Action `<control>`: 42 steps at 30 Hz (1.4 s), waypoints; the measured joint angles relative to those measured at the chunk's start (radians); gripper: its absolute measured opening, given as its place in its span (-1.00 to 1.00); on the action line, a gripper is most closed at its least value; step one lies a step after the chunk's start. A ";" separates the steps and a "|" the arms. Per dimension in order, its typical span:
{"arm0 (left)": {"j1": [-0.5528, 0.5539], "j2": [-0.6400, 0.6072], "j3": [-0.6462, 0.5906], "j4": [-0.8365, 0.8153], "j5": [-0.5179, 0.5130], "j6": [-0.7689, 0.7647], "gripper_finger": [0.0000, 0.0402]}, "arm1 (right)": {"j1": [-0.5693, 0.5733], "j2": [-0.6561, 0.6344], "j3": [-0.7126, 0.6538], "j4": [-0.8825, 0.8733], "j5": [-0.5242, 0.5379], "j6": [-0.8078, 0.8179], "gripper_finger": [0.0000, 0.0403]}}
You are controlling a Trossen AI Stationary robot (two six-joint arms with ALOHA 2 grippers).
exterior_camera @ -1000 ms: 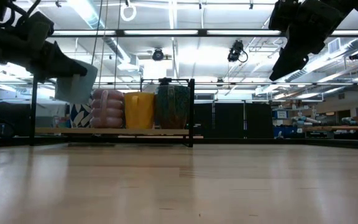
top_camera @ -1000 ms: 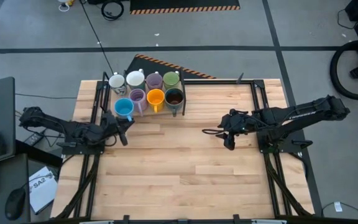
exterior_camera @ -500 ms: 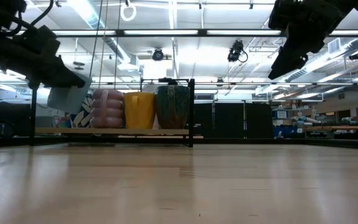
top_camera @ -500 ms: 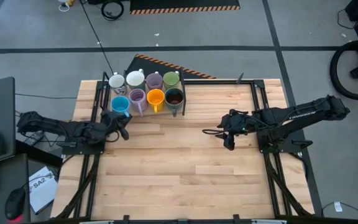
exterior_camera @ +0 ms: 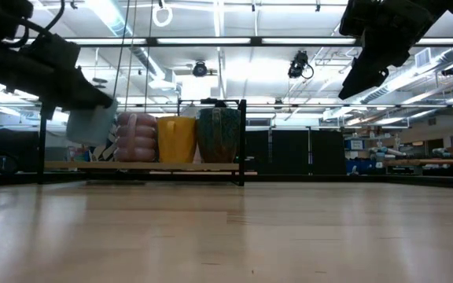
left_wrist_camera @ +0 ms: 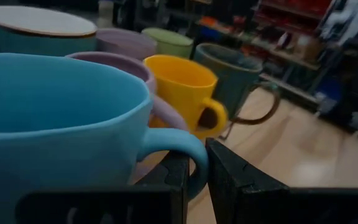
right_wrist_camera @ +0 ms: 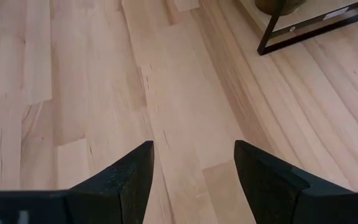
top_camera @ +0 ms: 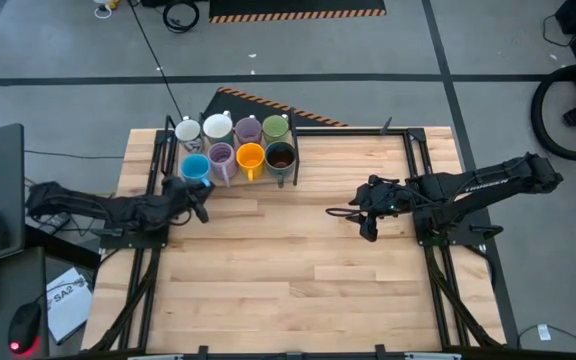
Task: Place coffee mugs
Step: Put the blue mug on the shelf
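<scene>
Wooden table (top_camera: pixel 298 260), mugs (top_camera: pixel 238 145), fluorescent-lit workshop

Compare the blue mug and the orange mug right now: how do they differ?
The blue mug is pinched by its handle in the left gripper; the orange mug stands free, touched by neither gripper. The blue mug sits at the left end of the front row, while the orange mug has the lilac mug and the dark brown mug either side. Both are small, handled and upright.
</scene>
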 joint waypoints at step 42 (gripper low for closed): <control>0.062 0.011 -0.068 0.037 -0.078 -0.050 -0.78 | 0.000 0.000 0.000 0.007 -0.007 0.008 0.14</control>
